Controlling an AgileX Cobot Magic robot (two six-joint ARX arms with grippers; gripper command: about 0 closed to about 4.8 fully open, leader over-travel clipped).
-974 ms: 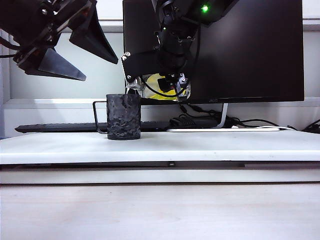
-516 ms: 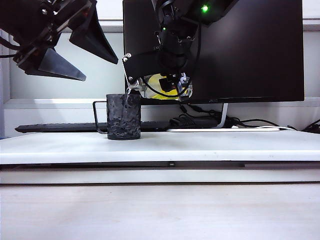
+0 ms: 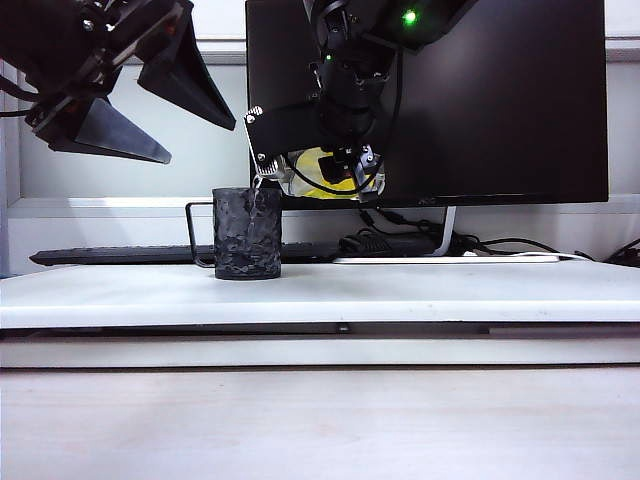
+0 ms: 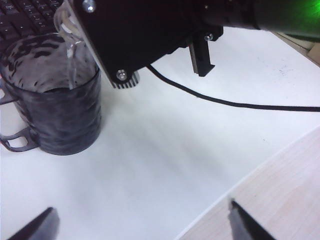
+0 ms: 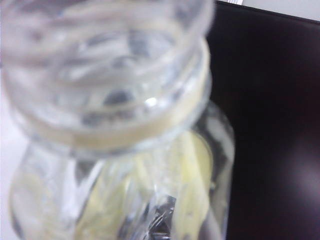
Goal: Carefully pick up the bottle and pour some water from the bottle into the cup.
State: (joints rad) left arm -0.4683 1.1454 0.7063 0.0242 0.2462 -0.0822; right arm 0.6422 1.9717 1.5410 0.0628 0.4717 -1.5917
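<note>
Two grippers hang above the white desk [image 3: 450, 290], and we see them well apart; the left gripper [image 3: 165, 105] is high at the left of the exterior view with its dark fingers spread wide and nothing between them, while the right gripper [image 3: 335, 165] sits in front of the black monitor [image 3: 500, 100], clamped on the bottle [image 3: 325, 172].

We find the bottle tipped over, its yellow label showing between the gripper parts and its capless neck [image 4: 67, 22] pointing down over the rim of the cup [image 3: 247, 233]; a thin stream of water [image 4: 71, 62] runs from the neck into the cup; in the right wrist view the neck [image 5: 105, 65] fills most of the picture, blurred, with the yellow label behind it.

We see the cup standing upright near the back of the desk, its wire handle [image 3: 195, 235] turned to the left of the exterior view; a keyboard [image 3: 120, 256] lies just behind it; the desk's front edge [image 3: 330, 318] is well clear of the cup, with bare white surface ahead of and to the right of it; black cables lie at the back by the monitor stand.
</note>
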